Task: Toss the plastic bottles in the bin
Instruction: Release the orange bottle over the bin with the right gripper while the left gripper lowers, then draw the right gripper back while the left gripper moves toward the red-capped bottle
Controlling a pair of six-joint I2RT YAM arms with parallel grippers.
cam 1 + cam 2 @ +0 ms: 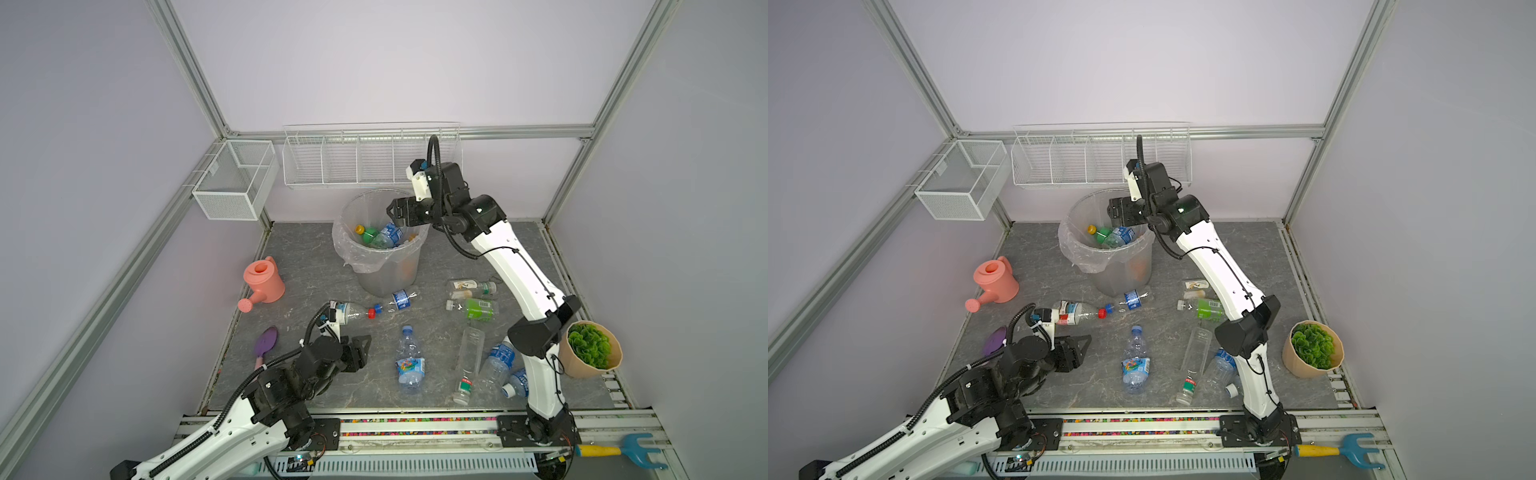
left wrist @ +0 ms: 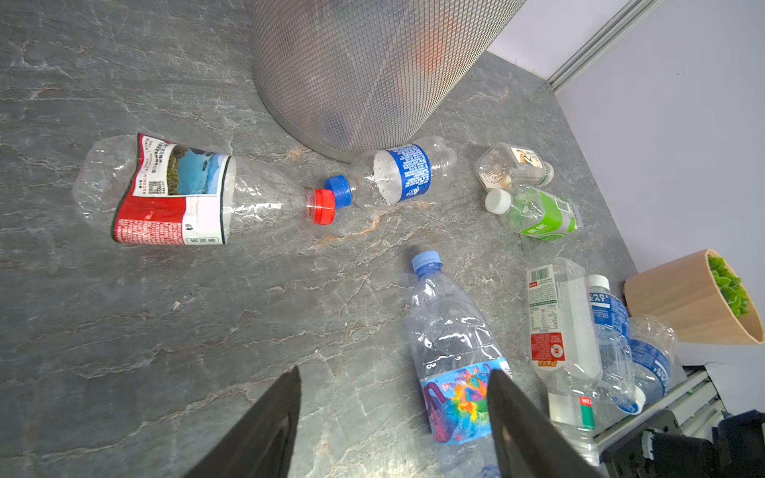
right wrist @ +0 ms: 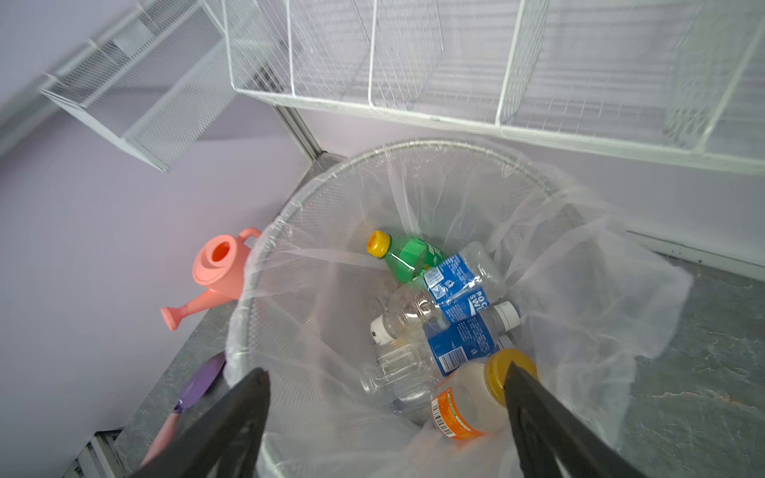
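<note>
Nearest us, before the bin (image 1: pixel 386 278), the left claw (image 1: pixel 362 351) hangs released near a rainbow-labelled bottle (image 1: pixel 410 365) lying on the bench (image 1: pixel 299 249); we judge it the next pick, needing a straddling descent. Above the bin, the right claw (image 3: pixel 385 367), arm outstretched, gapes empty over bottles (image 3: pixel 457 289) inside: the drop step.

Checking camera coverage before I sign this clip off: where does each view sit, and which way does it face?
Both top views: high above the front, looking down at the table, the bin and both arms.
Left wrist: on the left arm, low, facing plastic bottles lying on the table; left gripper open.
Right wrist: on the right arm, looking down into the bin; right gripper open above it.
Shared: every view shows the bin.
</note>
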